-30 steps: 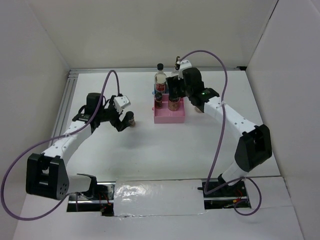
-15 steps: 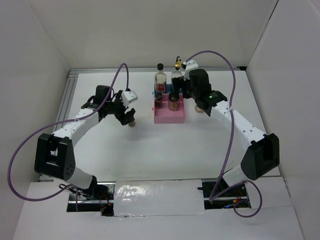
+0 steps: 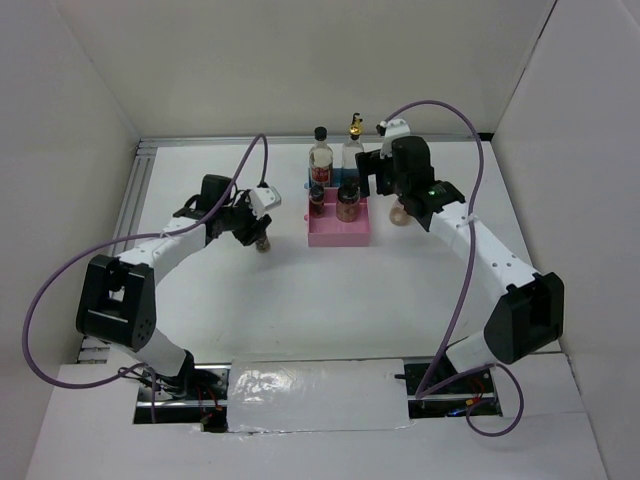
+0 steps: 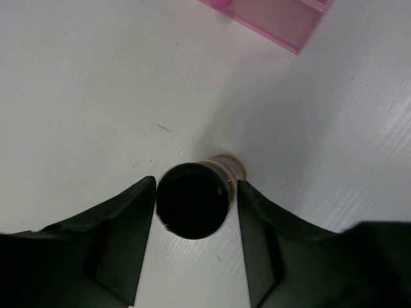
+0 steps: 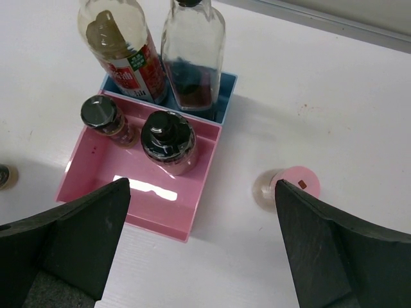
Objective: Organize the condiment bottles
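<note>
Black-capped jar (image 4: 192,202) within left gripper (image 4: 196,183)

A white table (image 3: 330,300) filled the floor of a white-walled enclosure (image 3: 300,60). A pink tray (image 3: 338,236), rectangular and shallow, sat close to the far edge, about midway between the left and right edges. A blue tray (image 3: 307,186) stood touching the pink one's far side, nearer the far edge; from above only a sliver of it showed. In the right wrist view the blue wall (image 5: 226,106) met the pink rim, and a bright glare lay on the pink floor (image 5: 128,186). A ribbed metal rail (image 3: 135,190) ran along the left edge. A crinkled silver sheet (image 3: 315,385) lay at the middle of the near edge.
</note>
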You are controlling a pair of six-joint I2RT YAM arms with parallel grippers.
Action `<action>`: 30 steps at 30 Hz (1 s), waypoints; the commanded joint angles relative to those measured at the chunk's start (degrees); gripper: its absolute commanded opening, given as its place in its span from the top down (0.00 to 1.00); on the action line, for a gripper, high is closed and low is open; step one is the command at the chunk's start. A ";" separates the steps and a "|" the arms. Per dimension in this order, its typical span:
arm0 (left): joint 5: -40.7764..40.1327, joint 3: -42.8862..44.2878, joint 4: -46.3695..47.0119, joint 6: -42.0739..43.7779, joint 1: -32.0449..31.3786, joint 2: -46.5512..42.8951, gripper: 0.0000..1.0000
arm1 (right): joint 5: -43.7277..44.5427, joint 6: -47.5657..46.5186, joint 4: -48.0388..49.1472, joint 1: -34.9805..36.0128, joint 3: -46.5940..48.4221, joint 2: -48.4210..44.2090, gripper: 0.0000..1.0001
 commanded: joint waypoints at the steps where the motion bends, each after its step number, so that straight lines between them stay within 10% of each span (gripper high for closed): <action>1: -0.50 -0.67 1.80 1.65 -0.32 -0.79 0.42 | -0.92 -0.72 0.17 -0.96 -0.50 -2.91 0.00; 8: 0.82 6.00 -2.93 -0.19 -1.20 -1.23 1.00 | -1.53 -0.37 0.60 -1.84 -0.94 -3.26 0.00; 18: 1.96 29.11 -13.49 -4.94 -8.66 3.33 1.00 | -3.46 1.92 1.48 -5.27 -3.66 -4.14 0.00; 30: -1.28 31.24 -6.91 -4.95 -17.28 12.57 1.00 | -4.08 2.97 0.87 -9.14 -6.56 -6.07 0.00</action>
